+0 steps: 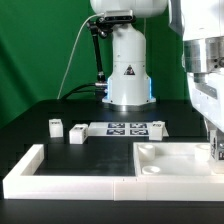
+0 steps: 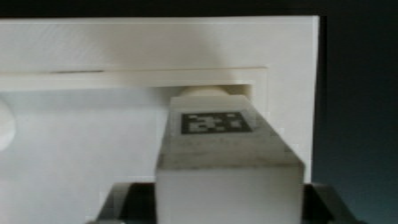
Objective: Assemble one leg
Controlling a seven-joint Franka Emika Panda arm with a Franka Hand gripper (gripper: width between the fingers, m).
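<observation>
Border wall [image 1: 60, 172] nearest; marker board [image 1: 127, 127] behind two legs [image 1: 77, 133].

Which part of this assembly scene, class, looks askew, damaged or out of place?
Nothing stands out. Two small white blocks sit upright beside the marker board, the square panel lies flat inside the border wall, and the tool holds the leg straight against the panel.

A white leg [image 2: 221, 150] bearing a black-and-white tag [image 2: 215, 123] stands against a large white panel [image 2: 143, 40], dark desk [image 2: 365, 100] beside.
</observation>
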